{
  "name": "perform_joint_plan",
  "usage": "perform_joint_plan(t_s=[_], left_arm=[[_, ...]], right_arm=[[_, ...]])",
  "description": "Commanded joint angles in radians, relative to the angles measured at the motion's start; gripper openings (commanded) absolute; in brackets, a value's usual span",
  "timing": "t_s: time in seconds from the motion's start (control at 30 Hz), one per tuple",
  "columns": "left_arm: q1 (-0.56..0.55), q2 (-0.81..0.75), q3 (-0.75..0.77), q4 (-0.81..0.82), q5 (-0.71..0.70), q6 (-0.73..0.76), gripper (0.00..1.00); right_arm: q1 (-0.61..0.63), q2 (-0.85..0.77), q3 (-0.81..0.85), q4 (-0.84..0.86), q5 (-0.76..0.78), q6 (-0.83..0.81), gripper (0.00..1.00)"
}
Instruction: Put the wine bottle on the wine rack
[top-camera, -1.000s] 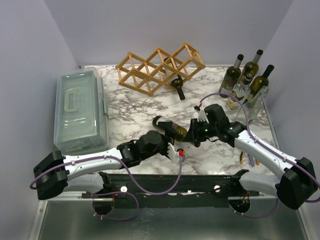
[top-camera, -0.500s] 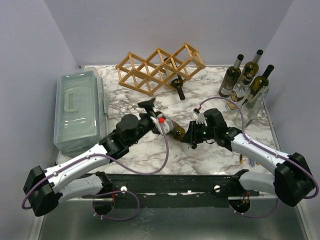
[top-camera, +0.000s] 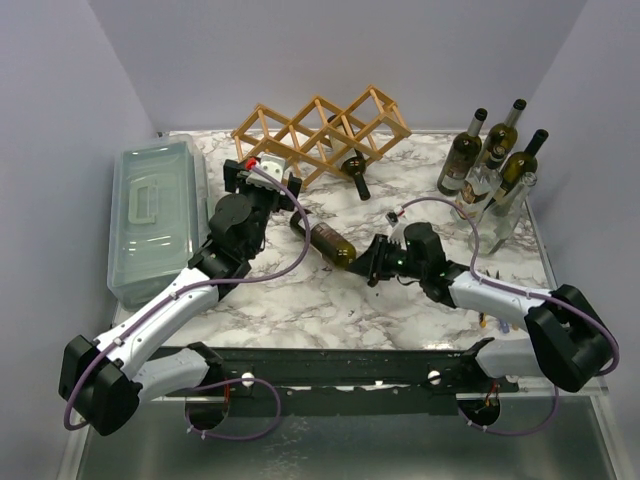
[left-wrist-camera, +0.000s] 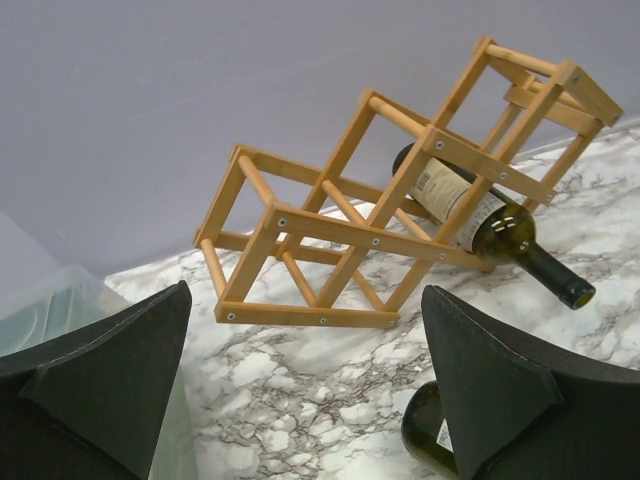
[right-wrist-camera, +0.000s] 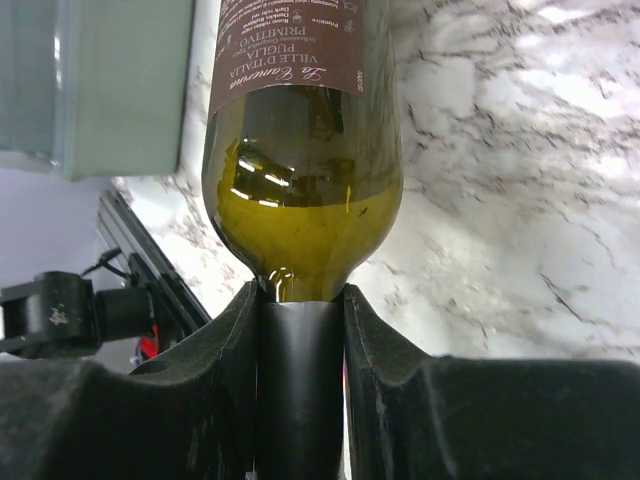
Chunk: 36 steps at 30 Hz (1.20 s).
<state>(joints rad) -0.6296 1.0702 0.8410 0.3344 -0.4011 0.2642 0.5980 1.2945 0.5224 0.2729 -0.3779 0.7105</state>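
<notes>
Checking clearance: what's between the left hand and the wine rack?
Marble table and part of a wine bottle between the open left hand and the wine rack, seen in the left wrist view.

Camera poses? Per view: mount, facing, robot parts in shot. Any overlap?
Top external: high and behind, looks down on the marble table; left arm and right arm whole, left gripper near the wine rack, right gripper on the wine bottle.
Left wrist: wrist-mounted, faces the rack and back wall; own open fingers at the bottom corners.
Right wrist: wrist-mounted, looks along the bottle from its neck; own fingers clamp the neck.
Shared: rack in top and left wrist; held bottle in top and right wrist.
</notes>
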Motion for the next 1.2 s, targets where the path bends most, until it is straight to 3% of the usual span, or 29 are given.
perform_joint_plan(t_s=[0.0,0.37,0.67,1.17], left_arm=[[0.003,0.011,0.014,0.014,-0.132,-0.052,0.99],[0.004,0.017,0.009,0.014,-0.163,-0.059,0.99],[0.003,0.03,0.007,0.017,-0.163,-0.051,0.99],[0.004,0.033,0.005,0.021,-0.166,-0.042,0.99]], right_arm=[[0.017,0.017,0.011,0.336,0.031,0.087,0.01],[0.038,0.12,0.011,0.525,0.188,0.216,0.0],[0.039,0.224,0.125,0.49,0.24,0.223,0.01],[0.039,0.349,0.219,0.573,0.257,0.256,0.01]])
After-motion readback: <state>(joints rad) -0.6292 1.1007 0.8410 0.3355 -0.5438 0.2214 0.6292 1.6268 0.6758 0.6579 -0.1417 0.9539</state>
